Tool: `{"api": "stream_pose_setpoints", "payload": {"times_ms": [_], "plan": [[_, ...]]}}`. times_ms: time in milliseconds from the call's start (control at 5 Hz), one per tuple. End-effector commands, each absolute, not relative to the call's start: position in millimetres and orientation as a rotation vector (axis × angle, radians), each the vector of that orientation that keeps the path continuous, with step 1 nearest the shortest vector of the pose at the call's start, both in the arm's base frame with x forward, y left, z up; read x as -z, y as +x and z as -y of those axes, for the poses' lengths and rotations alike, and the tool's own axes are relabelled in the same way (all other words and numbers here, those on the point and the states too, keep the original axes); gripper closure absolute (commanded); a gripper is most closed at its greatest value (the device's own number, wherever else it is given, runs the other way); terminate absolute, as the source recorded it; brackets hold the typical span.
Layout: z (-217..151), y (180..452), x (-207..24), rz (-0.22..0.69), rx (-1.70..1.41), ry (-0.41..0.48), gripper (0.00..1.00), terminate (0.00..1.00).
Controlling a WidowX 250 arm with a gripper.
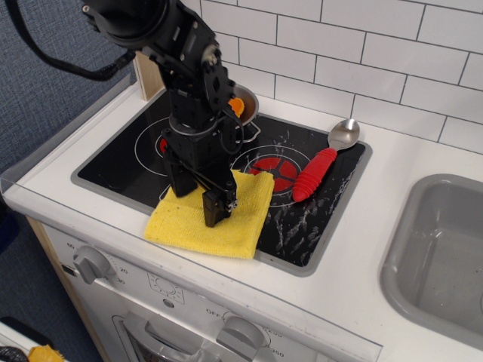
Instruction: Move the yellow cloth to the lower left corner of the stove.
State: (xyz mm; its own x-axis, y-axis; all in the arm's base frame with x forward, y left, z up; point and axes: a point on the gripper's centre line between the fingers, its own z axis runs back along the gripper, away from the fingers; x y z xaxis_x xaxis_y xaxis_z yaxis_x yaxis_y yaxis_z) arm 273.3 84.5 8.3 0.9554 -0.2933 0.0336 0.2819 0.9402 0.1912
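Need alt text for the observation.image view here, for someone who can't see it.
A black robot arm's tool points down onto a bright yellow folded terry cloth at the front of a glossy black toy cooktop. A red-handled metal spoon lies to the right, and a small metal pan sits behind the arm.
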Motion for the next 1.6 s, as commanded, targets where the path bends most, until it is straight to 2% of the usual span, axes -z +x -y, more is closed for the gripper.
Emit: {"api": "stream_pose_setpoints", "payload": {"times_ms": [0,1000,1200,1400], "plan": [[-141.5,290.0,-21.7,0.132,0.168,0.272,0.0,0.0],[-242.2,287.6,-33.1,0.11,-0.017,0.253,0.0,0.0],[-248.5,276.3,-31.4,0.096,-0.026,0.238,0.0,0.0],[-237.3,270.2,-32.3,0.09,0.012,0.219,0.0,0.0]]}}
